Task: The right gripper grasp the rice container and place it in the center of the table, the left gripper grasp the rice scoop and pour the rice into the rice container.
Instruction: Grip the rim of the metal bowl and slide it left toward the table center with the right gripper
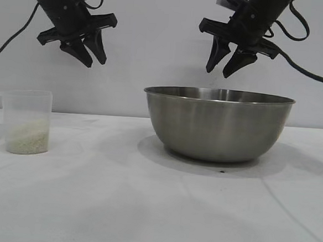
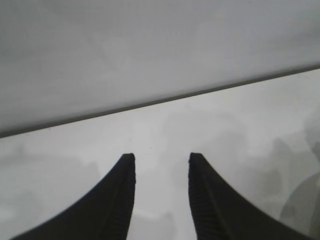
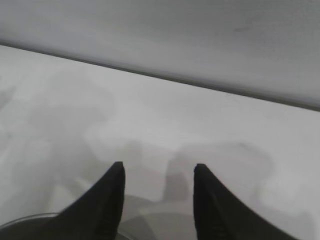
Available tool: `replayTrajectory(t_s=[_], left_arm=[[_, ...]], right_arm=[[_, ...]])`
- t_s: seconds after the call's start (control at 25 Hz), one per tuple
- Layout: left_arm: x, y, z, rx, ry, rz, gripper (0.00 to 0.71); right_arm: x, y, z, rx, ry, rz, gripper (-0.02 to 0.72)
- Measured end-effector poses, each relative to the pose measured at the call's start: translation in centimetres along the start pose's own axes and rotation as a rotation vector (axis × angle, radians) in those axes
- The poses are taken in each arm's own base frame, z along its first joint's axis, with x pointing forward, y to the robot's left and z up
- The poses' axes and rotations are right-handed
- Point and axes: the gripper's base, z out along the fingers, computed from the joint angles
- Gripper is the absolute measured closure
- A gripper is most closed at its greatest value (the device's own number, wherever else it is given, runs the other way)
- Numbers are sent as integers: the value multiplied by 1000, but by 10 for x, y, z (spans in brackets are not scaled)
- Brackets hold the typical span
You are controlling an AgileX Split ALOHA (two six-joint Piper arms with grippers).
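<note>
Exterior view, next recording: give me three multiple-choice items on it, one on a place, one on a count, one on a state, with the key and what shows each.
1. Where does the rice scoop stand relative to the rice container?
A. Inside it
B. At its left, apart
C. Behind it

2. How many vessels stand on the table?
A. One
B. Two
C. Four

3. What is the right gripper doing?
A. Hanging open above the container's rim, holding nothing
B. Clamped on the rim
C. Holding the scoop

Key: 1 B, bare cloth lies between scoop and container. 2 B, only the steel container and the plastic scoop, which holds rice. 3 A, its fingers are spread in the air; the left gripper likewise hangs open, above and to the right of the scoop.
</note>
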Motion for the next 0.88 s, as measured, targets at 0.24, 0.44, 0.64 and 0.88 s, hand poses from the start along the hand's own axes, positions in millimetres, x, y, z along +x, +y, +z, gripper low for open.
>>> replayTrajectory(t_s=[0.24, 0.44, 0.64, 0.88], left_arm=[[0, 0, 0, 0, -1, 0, 494], [0, 0, 0, 4, 8, 0, 494], [1, -1, 0, 6, 17, 2, 494], [1, -1, 0, 6, 18, 2, 494]], right_arm=[[1, 0, 0, -3, 7, 1, 407], [2, 3, -11, 6, 58, -35, 407], [3, -5, -41, 79, 168, -58, 407], [16, -10, -57, 144, 361, -76, 407]])
